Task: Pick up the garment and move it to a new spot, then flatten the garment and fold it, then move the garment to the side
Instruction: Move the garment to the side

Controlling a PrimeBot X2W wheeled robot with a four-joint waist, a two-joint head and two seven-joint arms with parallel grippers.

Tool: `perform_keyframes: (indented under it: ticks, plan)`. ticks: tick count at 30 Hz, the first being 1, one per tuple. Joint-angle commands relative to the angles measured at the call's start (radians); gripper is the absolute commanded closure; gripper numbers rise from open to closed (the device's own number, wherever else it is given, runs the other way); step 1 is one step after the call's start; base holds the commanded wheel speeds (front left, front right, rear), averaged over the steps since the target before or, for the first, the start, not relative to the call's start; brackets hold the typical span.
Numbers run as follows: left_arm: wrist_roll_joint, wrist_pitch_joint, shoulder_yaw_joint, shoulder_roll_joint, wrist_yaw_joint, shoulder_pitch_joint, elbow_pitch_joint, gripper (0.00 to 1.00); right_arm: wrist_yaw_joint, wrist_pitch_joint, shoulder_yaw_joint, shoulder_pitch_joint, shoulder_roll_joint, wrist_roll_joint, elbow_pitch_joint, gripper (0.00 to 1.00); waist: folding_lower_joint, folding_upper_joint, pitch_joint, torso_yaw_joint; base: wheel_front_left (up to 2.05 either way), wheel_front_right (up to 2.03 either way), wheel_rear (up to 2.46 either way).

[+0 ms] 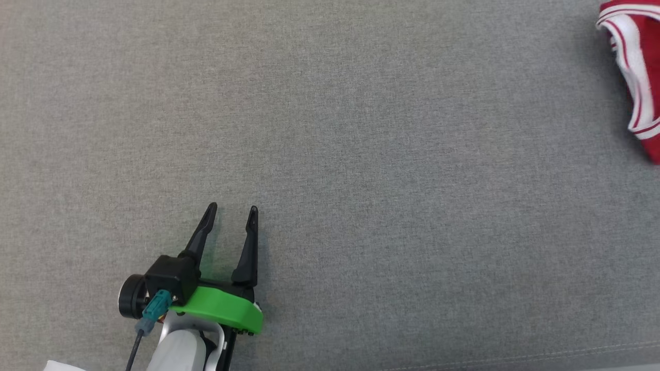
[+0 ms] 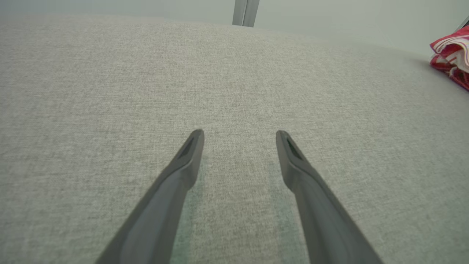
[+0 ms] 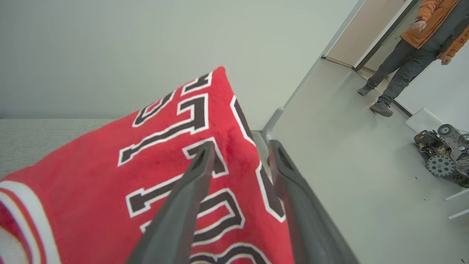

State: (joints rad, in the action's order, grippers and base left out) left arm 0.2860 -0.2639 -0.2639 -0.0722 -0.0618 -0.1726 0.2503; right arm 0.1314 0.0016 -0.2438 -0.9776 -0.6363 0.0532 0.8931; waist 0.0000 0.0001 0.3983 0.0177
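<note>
At the right edge of the grey worktop point(image 1: 361, 154): red garment point(image 1: 639, 77), heaped beside the drop. Right pincer point(image 3: 240, 146) parted over it; left pincer point(image 1: 230, 208) spread, empty, well apart. Risk: snagged cloth dragged off the edge on retreat.

Red jersey point(image 1: 638, 72), white trim, black-and-white lettering, bunched in layers at grey surface point(image 1: 330, 154) far right edge.

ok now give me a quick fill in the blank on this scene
The garment is ____ with black lettering edged in white.
The left gripper has its jaws ____ over the grey surface.
In the head view the garment lies at the upper ____ edge.
The person by the doorway wears an ____ jacket.
Missing words: red, open, right, orange.
</note>
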Motion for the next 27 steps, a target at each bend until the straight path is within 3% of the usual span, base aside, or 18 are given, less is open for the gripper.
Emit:
perform_keyframes:
  ticks: [1, 7, 17, 27]
  plan:
    - [-0.011, 0.000, 0.001, -0.004, -0.002, -0.014, 0.000, 0.00, -0.002, -0.017, -0.014, -0.010, 0.019, 0.021, 0.010, 0.00, 0.0000, -0.0001, 0.006, 0.002, 0.00, 0.00, 0.00]
    - [-0.012, 0.000, 0.004, -0.007, 0.003, -0.019, 0.001, 0.00, -0.002, -0.045, -0.038, -0.023, 0.078, 0.071, 0.039, 0.00, 0.0000, -0.0001, 0.001, -0.016, 0.00, 0.00, 0.00]
    - [-0.006, 0.000, 0.019, -0.014, 0.007, -0.028, 0.003, 0.00, -0.002, -0.088, 0.025, -0.038, 0.154, 0.061, 0.066, 0.00, 0.0000, -0.0001, -0.059, -0.032, 0.00, 0.00, 0.00]
    - [0.030, 0.000, 0.111, -0.013, 0.020, -0.053, 0.030, 0.00, -0.002, -0.195, 0.142, 0.017, 0.312, -0.004, 0.098, 0.00, 0.0000, -0.0001, -0.216, -0.038, 0.00, 0.00, 0.00]
